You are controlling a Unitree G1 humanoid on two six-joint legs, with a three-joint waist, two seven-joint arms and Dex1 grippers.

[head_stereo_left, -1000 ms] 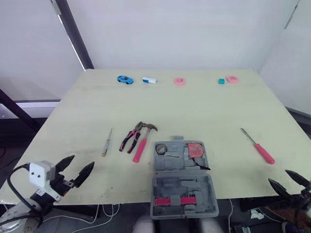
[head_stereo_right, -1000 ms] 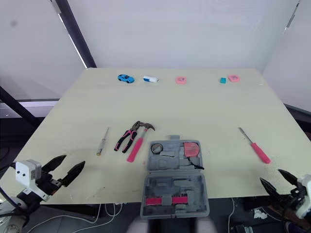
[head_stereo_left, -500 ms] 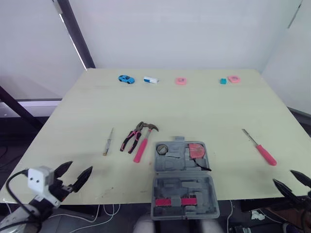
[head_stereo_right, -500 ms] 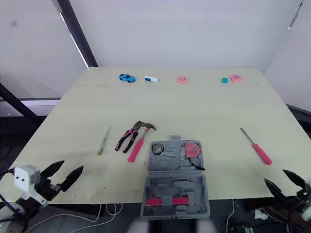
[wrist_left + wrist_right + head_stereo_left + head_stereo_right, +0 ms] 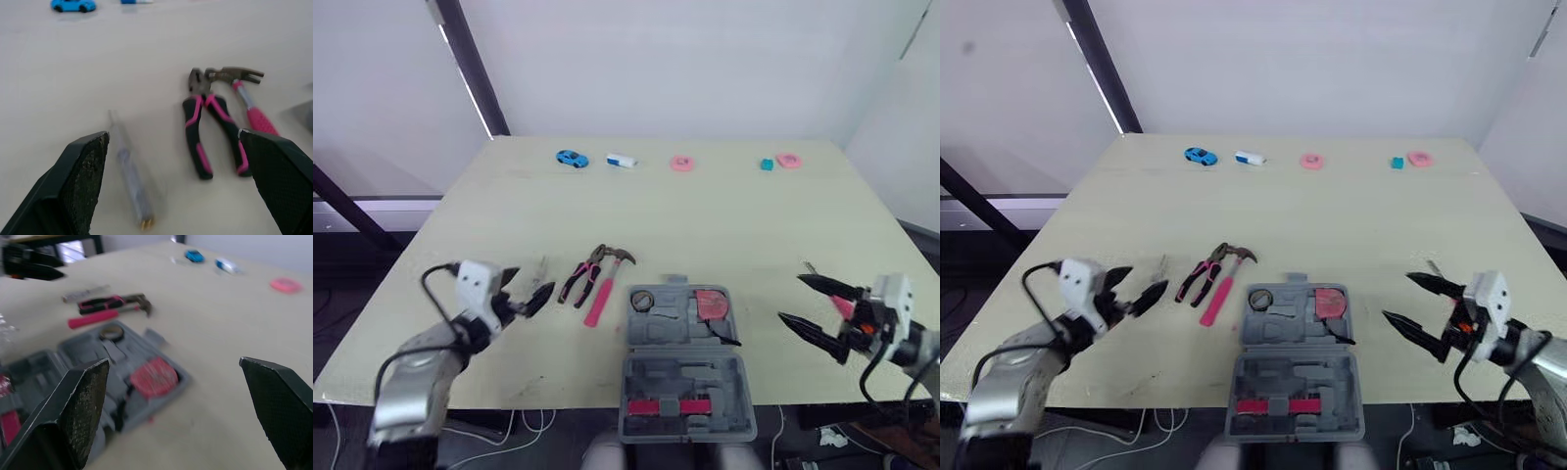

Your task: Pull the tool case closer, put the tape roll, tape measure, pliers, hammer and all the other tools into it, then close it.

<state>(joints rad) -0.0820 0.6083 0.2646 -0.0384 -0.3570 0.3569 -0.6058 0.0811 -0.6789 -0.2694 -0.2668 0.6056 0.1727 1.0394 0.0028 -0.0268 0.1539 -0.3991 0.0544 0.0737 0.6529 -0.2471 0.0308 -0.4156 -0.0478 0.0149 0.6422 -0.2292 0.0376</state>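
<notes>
The big pale table is holding everything. The grey case is lying open at the near edge, in the middle, between the two arms. The left gripper is hanging low over the table to the left of the case. Its two fingers are spread wide and it is holding nothing. The right gripper is hanging to the right of the case with its tips pointing at the case. It is gaping wide too and is gripping nothing. The hammer is lying just left of the case's far corner, and the pliers are lying right beside it. Both are sitting near the left gripper, on its case side. A thin clear screwdriver is lying just in front of the left gripper, in line with the gap between its fingers. A pink screwdriver is lying just behind the right gripper. The red tape measure and the tape roll are sitting inside the far half of the case. A blue toy car is sitting far off at the back edge.
</notes>
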